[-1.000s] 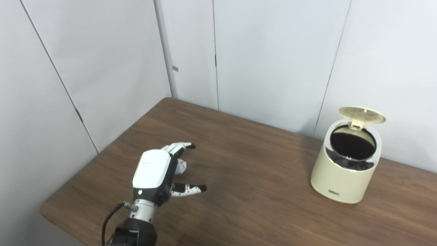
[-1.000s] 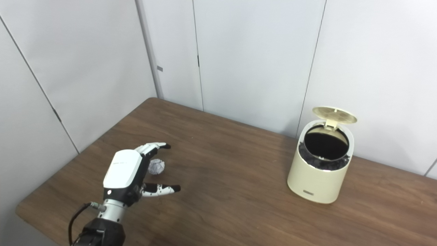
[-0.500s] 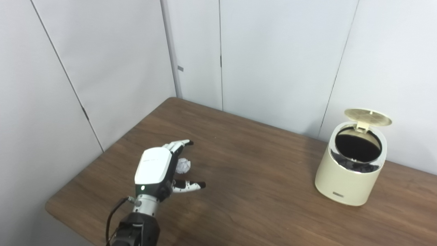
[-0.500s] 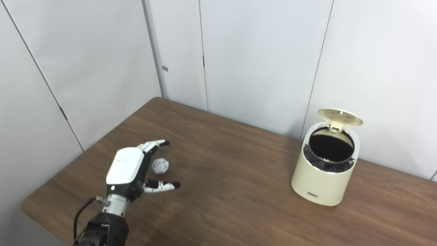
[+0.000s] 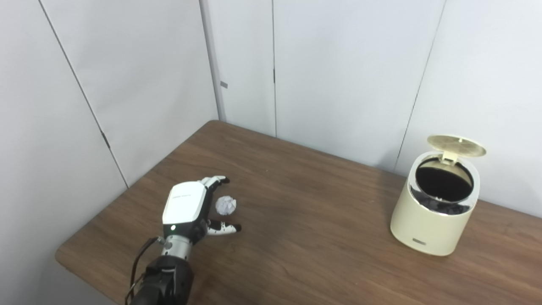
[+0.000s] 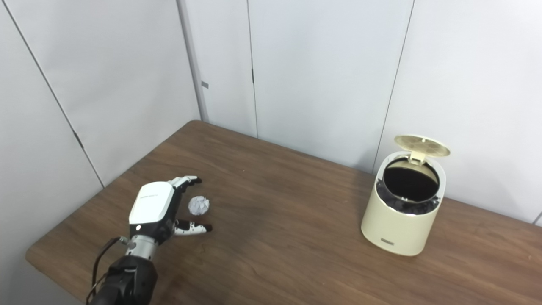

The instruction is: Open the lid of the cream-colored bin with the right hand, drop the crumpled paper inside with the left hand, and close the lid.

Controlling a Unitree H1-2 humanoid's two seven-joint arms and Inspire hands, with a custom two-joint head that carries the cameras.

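Now, left hand (image 5: 186, 207): fingers spread around paper (image 5: 225, 205), not gripping.
Risk: closing fingers nudge paper away.
Bin (image 5: 434, 212): lid (image 5: 456, 143) up.

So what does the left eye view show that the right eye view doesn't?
Only the left eye view: a wider stretch of wall beyond the table's left corner.

Only the right eye view: more tabletop to the right of the cream-colored bin, and a wider strip of wood between the crumpled paper and the palm.

Both: the left robot hand is open, fingers and thumb either side of the paper, not gripping it. The bin's lid stands up. The right robot hand is out of view.
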